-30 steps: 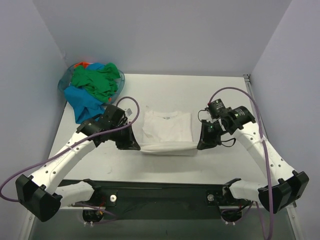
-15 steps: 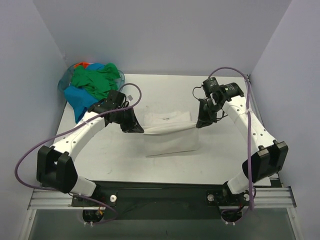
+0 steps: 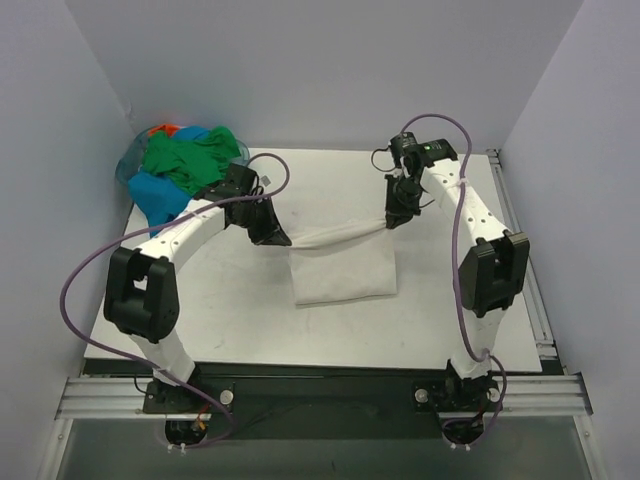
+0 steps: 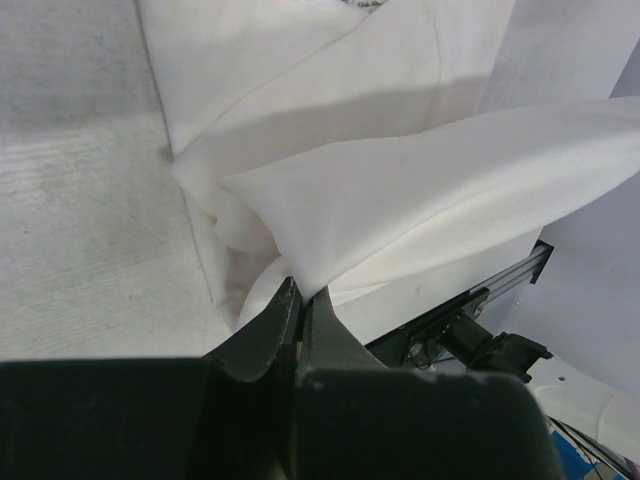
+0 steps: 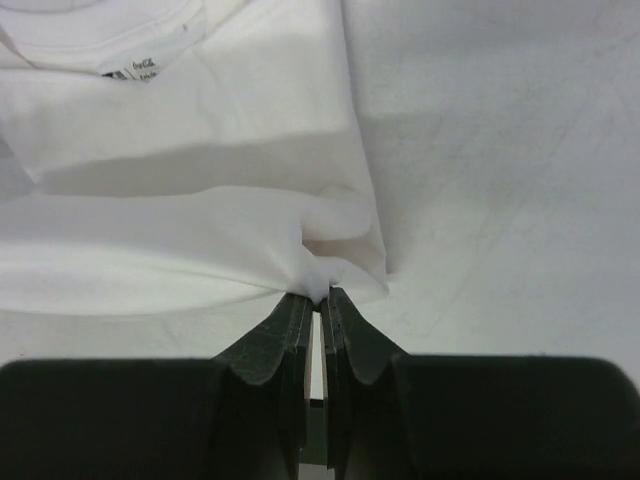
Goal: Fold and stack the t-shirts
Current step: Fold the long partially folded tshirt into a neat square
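**White shirt pinched at two corners above the table**

The white shirt sits in the middle of the table. Its near part lies flat on the surface. Its far edge is lifted clear and drawn out as a sagging band between the two arms.

The left gripper has the left end of that raised edge. Its jaws are closed tight on the cloth, and the left wrist view shows a fold of white fabric nipped right at the fingertips, with more folds hanging below.

The right gripper has the right end. Its jaws are closed as well, with only a thin bit of cloth between the pads. The right wrist view shows the neck label at the collar on the flat part below.

In the far left corner is a heap of other shirts, well apart from the white one. A green shirt lies on top, a blue shirt hangs toward the near side, and a scrap of orange cloth shows at the back.
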Tool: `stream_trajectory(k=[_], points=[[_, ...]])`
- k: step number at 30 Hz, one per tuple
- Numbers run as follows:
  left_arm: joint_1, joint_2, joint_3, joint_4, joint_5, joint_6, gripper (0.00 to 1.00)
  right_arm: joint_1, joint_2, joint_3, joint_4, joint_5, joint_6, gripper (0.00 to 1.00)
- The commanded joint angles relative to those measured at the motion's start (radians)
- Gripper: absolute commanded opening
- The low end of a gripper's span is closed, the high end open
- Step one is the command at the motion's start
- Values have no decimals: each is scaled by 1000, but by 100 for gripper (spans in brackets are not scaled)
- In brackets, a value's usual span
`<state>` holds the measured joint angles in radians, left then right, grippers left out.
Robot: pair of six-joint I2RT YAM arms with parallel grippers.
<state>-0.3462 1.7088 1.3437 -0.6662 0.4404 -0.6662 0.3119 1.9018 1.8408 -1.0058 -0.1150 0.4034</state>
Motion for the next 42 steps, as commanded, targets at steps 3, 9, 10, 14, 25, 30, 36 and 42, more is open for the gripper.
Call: stream_trajectory(k=[3,9,10,14,25,30,36,42], points=[[41,57,72,30,-64,51,0,-27,86,121,-36,81,-44,0],[68,129,116,33,-61,71,0,-31,184,213,-36,90,-60,0],[72,138,123,28,-62,73,0,-30,197,224,-37,90,-60,0],[87,189,144,40,-58,79,0,-33,250,271,-37,87,-63,0],[98,295,301,88,-49,93,53,-40,370,419,-25,-33,-95,65],[96,256,266,80,-58,119,61,-79,319,339,39,-132,-124,83],[84,190,123,129,-39,123,62,-144,214,97,157,-308,-149,84],[69,161,-21,229,0,74,61,-198,135,-150,269,-429,-156,84]])
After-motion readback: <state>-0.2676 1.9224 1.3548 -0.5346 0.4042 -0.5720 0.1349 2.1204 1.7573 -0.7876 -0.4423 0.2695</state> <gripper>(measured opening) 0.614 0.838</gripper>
